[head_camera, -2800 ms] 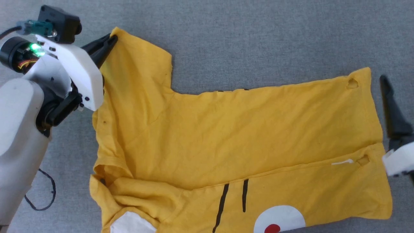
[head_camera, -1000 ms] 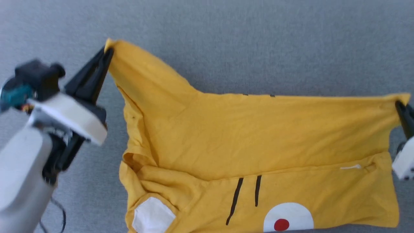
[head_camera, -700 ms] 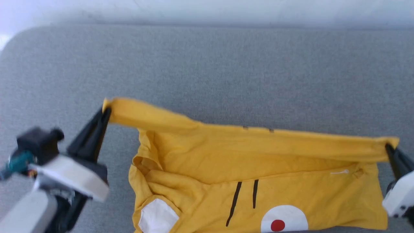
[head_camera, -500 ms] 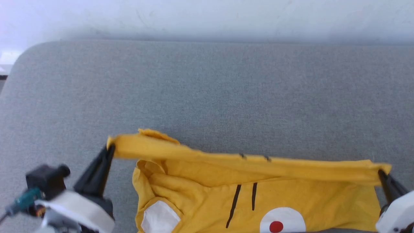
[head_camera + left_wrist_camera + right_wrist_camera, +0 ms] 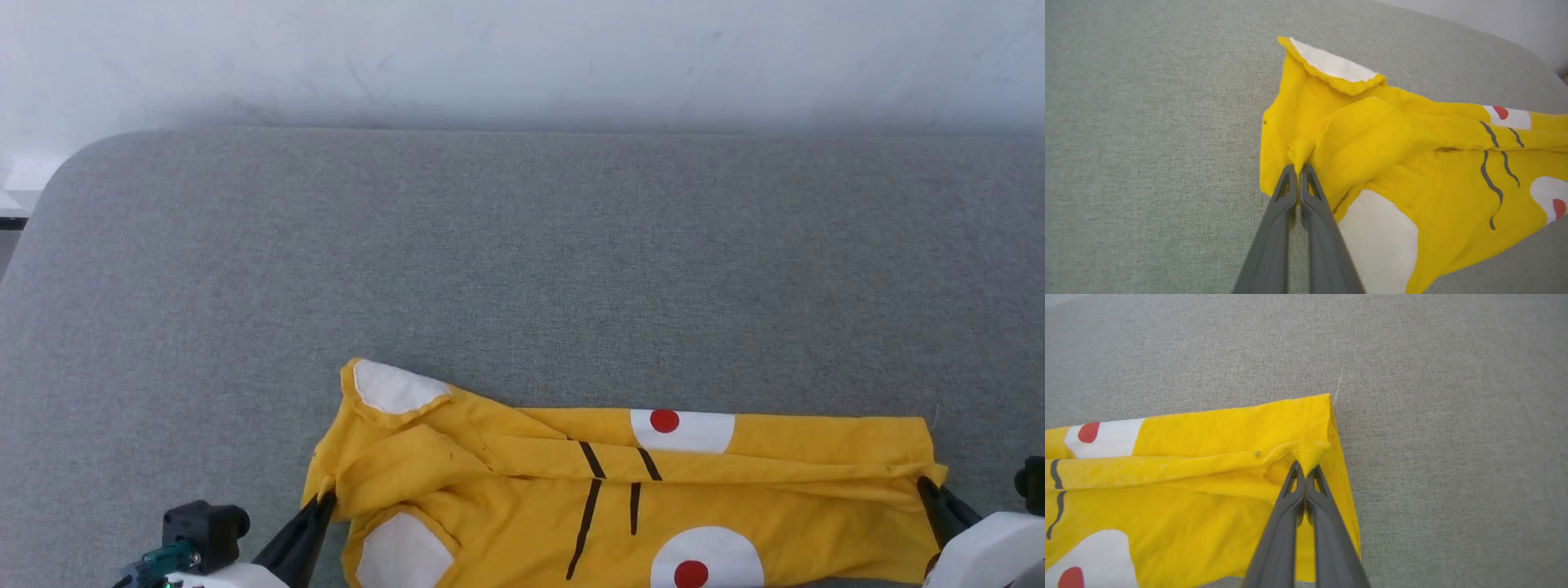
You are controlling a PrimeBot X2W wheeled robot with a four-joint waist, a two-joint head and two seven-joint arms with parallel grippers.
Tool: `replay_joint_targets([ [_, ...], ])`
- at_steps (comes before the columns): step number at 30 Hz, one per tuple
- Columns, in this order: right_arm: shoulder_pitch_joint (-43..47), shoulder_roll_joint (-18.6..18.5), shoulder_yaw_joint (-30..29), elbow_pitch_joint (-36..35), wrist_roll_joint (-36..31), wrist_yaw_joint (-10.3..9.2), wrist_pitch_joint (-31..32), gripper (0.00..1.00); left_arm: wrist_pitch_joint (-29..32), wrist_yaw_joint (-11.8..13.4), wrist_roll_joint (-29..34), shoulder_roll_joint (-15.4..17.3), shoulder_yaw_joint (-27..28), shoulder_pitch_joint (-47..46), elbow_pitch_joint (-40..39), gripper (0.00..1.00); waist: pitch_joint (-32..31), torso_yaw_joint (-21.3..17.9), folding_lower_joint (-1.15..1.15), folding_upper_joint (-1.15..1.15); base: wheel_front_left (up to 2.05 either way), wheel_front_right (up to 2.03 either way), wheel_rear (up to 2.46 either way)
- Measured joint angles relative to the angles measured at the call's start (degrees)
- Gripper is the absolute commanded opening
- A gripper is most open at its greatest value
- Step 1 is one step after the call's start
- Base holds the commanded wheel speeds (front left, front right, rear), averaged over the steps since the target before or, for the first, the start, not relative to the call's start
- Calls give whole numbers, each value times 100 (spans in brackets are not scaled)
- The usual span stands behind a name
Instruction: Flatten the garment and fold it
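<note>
Grey woven fabric covers the tabletop [image 5: 522, 245], which has a rounded far-left corner and meets a plain white wall [image 5: 522, 57] at the back. At the near left, the left claw [image 5: 325, 500] is pressed together, pinching a bunched corner of the garment [image 5: 735, 498]. This mustard-yellow T-shirt lies along the near edge of the tabletop, doubled over lengthwise, with white patches [image 5: 392, 388] at its left end, thin black stripes [image 5: 584, 523] in the middle and white ovals [image 5: 706, 559] with red dots. At the near right, the right claw [image 5: 924, 486] is pressed together too, pinching the shirt's right corner. A pale thread [image 5: 1339, 381] lies just beyond that corner.
</note>
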Motion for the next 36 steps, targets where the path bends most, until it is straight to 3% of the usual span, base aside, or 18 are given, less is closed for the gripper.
replay_joint_targets([
  [1,-1,2,-24,3,0,0,-1,100,7,24,2,1,3,1,41,35,-7,-6,0,0,0,0,0],
  [2,-1,2,-48,3,2,0,1,100,-1,56,1,2,21,7,62,100,-14,-13,0,0,0,0,0],
  [7,-1,62,-294,-119,437,0,137,100,-393,225,-193,-146,389,99,-140,100,-54,-29,0,0,0,0,0],
  [12,-8,130,-892,-453,713,0,254,100,-865,433,-422,-296,1100,361,-666,100,-50,-42,0,0,0,0,0],
  [18,-26,140,-959,-358,333,0,383,100,-1000,944,579,-414,1785,453,-1227,100,89,-35,0,0,0,0,0],
  [25,-185,154,-719,254,298,0,434,100,-1002,1137,2026,-569,1737,453,-1397,100,247,80,1,0,0,0,0],
  [32,-297,125,-454,659,318,-2,516,100,-1002,1145,2223,-732,1488,444,-1266,100,295,237,0,0,0,0,0],
  [33,-311,114,-423,687,339,-2,560,60,-1002,1133,2223,-749,1468,440,-1241,100,297,254,0,0,0,0,0],
  [35,-340,90,-416,734,364,-3,614,0,-1002,1115,2218,-820,1441,436,-1187,100,284,283,0,0,0,0,0],
  [36,-350,88,-414,757,354,-3,646,0,-1002,1109,2218,-839,1427,433,-1163,100,267,292,0,0,0,0,0],
])
